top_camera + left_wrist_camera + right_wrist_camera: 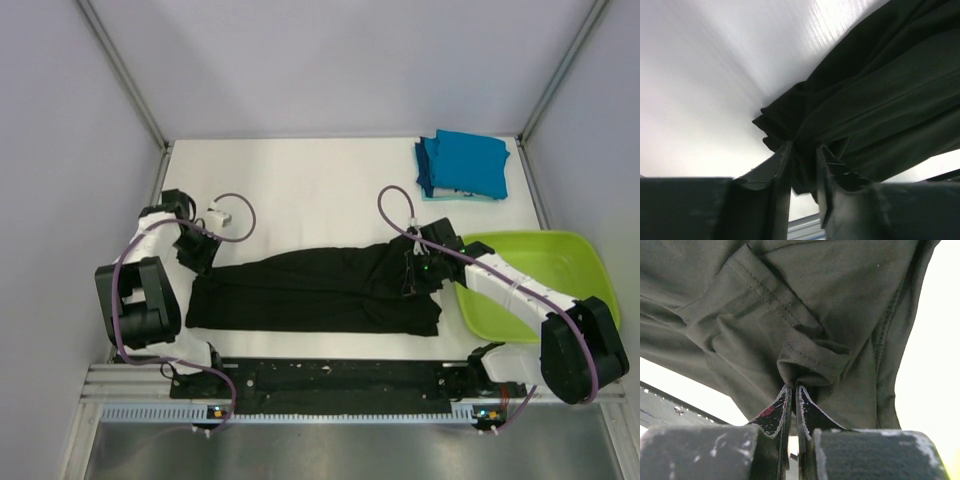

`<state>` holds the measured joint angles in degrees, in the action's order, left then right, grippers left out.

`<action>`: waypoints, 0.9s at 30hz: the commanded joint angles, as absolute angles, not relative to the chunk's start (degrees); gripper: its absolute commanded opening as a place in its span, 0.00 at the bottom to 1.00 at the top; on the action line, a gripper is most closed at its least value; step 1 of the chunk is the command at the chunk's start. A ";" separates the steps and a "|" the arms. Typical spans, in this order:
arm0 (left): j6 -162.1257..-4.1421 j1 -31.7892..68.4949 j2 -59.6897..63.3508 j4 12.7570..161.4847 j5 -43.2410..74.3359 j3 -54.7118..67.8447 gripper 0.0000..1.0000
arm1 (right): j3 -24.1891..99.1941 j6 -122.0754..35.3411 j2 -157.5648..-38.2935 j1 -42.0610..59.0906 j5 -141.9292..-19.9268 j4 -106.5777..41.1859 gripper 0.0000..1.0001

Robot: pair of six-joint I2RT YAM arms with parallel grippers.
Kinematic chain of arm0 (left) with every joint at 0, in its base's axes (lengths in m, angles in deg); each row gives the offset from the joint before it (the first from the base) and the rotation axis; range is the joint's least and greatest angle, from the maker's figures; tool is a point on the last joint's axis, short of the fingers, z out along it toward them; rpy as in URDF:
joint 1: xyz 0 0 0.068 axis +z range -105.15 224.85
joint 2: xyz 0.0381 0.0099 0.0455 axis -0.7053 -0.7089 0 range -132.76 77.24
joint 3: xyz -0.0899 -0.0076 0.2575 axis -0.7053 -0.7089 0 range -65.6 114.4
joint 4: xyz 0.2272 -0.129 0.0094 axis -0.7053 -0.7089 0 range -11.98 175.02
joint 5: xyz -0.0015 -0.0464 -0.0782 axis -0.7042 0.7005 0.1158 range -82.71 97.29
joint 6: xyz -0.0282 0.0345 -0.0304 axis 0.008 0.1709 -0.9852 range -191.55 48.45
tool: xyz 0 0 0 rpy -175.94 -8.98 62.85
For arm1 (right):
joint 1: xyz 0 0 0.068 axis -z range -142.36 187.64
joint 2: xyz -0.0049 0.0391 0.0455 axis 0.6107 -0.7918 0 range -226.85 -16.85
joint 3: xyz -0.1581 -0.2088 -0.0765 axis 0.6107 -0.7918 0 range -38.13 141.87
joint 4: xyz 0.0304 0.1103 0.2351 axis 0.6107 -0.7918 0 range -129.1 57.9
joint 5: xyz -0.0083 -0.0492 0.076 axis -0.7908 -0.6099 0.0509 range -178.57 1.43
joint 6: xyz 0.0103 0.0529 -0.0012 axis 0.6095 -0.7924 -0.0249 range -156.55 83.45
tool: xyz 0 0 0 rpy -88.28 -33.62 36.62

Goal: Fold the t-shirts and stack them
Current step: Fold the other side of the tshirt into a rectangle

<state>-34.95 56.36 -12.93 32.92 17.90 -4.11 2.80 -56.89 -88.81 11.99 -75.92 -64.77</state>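
Observation:
A black t-shirt (pixel 315 292) lies stretched in a long band across the front of the table, its print hidden. My left gripper (pixel 200 250) is slightly open around the shirt's bunched left end; in the left wrist view the cloth (pixel 875 100) lies between the fingers (pixel 782 165). My right gripper (pixel 415 270) is shut on a fold at the shirt's right end; in the right wrist view the cloth (pixel 805 325) is clamped between the fingertips (pixel 777 410). Folded teal-blue t-shirts (pixel 463 165) lie stacked at the back right corner.
A lime-green plastic tub (pixel 535 280) stands at the right, under my right arm. Grey enclosure walls rise at the back, left and right of the white table (pixel 300 190). A black rail (pixel 330 378) runs along the near edge.

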 commanded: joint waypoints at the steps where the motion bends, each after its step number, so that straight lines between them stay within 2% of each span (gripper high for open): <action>1: -30.43 56.72 -11.36 27.64 18.88 -3.03 0.39 | 2.65 -58.96 -88.74 11.63 -76.62 -61.19 0.00; 3: -29.28 56.72 -10.66 25.00 21.16 -1.80 0.53 | 2.82 -59.05 -88.74 11.54 -76.18 -61.02 0.00; 7: -28.57 56.89 -9.25 19.02 30.65 4.08 0.63 | 3.00 -58.88 -88.57 11.54 -76.70 -60.93 0.00; 10: -32.08 56.19 -10.73 20.06 33.30 5.94 0.64 | 2.91 -58.26 -88.83 11.54 -77.32 -61.02 0.00; 16: -32.53 52.15 -17.41 26.99 24.36 2.87 0.61 | 3.18 -57.47 -89.53 11.54 -77.76 -61.10 0.00; 19: -31.92 52.15 -20.14 26.31 21.88 3.04 0.51 | 3.18 -57.21 -89.53 11.54 -78.11 -61.37 0.00; 24: -28.23 52.24 -16.55 22.35 22.06 -0.81 0.24 | 2.83 -57.38 -88.83 11.54 -78.90 -61.98 0.00; 25: -27.79 52.24 -15.24 22.53 21.01 -2.31 0.16 | 2.83 -57.38 -88.66 11.54 -79.08 -62.07 0.00; 27: -27.00 52.32 -13.21 22.09 20.12 -4.42 0.08 | 3.09 -57.21 -88.65 11.63 -79.34 -62.33 0.00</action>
